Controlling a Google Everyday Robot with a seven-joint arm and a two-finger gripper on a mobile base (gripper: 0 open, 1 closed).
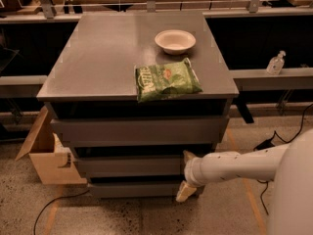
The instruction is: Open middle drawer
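Note:
The grey cabinet [132, 58] has three stacked fronts. The middle drawer [129, 166] is the shallow second front and looks closed. My gripper [187, 174] is at the right end of that front, on a white arm reaching in from the right. Its fingers are spread apart: the upper fingertip [189, 155] is at the drawer's top edge, and the lower fingertip [185, 191] is down by the lowest front [132, 189]. The taller top front [139, 130] is above it.
A white bowl [175, 41] and a green chip bag [166, 80] lie on the cabinet top. An open cardboard box [44, 155] stands on the floor at the left. A sanitizer bottle [276, 62] is on the right ledge. Cables lie on the floor.

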